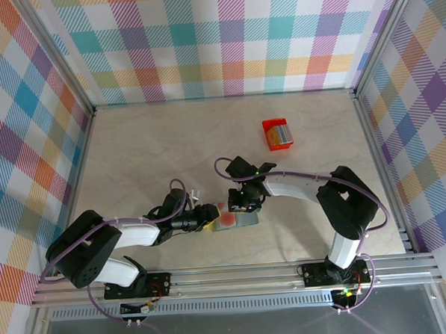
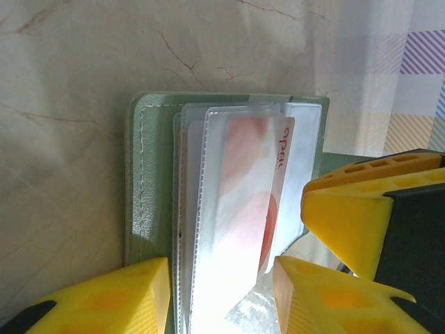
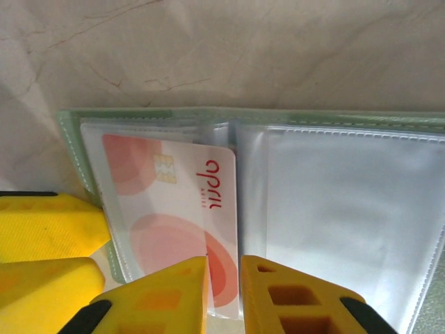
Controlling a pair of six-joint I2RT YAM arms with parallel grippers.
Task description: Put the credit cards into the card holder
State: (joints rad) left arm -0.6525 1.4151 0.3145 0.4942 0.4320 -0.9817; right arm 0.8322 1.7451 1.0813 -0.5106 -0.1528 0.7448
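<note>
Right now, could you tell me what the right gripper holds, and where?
The right gripper holds nothing; it is at the card's near edge, over the open wallet.

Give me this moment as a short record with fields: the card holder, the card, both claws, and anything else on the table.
card holder: open on the table, clear sleeves showing
credit card: white with red circles, appears partly inside a clear sleeve
left claw: fingers apart, either side of the sleeve stack; grip unclear
right claw: fingers nearly together over the card's near edge; holding nothing
red box: farther back on the table, apart from both arms
</note>
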